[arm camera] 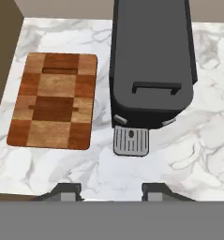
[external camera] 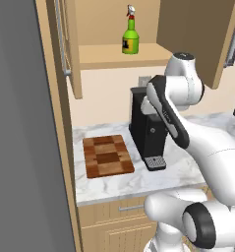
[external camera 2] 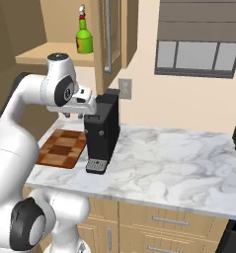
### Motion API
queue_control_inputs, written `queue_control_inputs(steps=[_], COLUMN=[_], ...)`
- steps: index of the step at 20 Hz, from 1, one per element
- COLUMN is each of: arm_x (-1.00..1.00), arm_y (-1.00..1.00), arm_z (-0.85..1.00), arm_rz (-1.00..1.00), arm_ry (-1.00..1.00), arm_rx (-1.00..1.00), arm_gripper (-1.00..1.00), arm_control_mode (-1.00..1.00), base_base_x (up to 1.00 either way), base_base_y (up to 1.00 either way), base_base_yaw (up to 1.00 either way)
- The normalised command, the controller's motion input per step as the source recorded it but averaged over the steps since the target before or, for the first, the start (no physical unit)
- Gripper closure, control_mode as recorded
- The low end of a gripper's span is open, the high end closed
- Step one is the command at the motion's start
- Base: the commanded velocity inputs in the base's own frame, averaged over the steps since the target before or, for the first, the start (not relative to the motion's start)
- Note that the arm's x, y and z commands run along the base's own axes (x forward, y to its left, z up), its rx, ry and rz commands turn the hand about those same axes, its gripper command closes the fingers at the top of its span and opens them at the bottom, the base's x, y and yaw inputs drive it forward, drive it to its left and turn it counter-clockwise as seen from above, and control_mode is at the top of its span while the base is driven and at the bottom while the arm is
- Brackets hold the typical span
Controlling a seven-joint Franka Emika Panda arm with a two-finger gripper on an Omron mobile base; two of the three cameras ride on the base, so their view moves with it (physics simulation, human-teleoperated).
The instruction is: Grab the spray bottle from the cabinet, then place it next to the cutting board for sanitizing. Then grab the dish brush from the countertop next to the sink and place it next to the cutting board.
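The green spray bottle (external camera: 131, 37) (external camera 2: 83, 39) stands upright on the shelf of the open cabinet (external camera: 114, 54). Below it the checkered cutting board (external camera: 107, 156) (external camera 2: 62, 148) (arm camera: 55, 108) lies flat on the marble countertop (external camera: 138, 184) (arm camera: 188, 154). My gripper (arm camera: 111, 192) hangs above the counter beside the board and points down. Its fingertips (arm camera: 66, 191) are apart, open, with nothing between them. It is well below the bottle. The dish brush and the sink are out of view.
A black coffee machine (external camera: 146, 128) (external camera 2: 102, 131) (arm camera: 153, 70) stands right of the board, close under my hand. Cabinet doors (external camera: 70, 44) (external camera 2: 109, 34) hang open on both sides of the shelf. A tall grey panel (external camera: 20, 147) borders the counter's left end. Bare counter (external camera 2: 178, 158) stretches right.
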Motion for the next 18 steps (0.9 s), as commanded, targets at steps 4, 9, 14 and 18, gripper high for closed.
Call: queue_control_inputs(steps=[4, 9, 14, 18], arm_x=[-0.54, -0.80, -0.48, -0.35], arm_y=[0.00, 0.31, 0.20, 0.02], arm_z=[0.02, 0.30, 0.94, 1.00], arm_rz=[0.00, 0.00, 0.00, 0.00], arm_ry=[-0.18, -0.56, -0.64, -0.57], arm_rx=[-0.01, 0.01, 0.00, 0.03], arm_gripper=[-1.00, -1.00, -1.00, -1.00], arm_control_mode=[-1.00, -1.00, -1.00, -1.00], base_base_x=[0.00, 0.00, 0.00, 0.00], base_base_y=[0.00, 0.00, 0.00, 0.00], base_base_yaw=[0.00, 0.00, 0.00, 0.00])
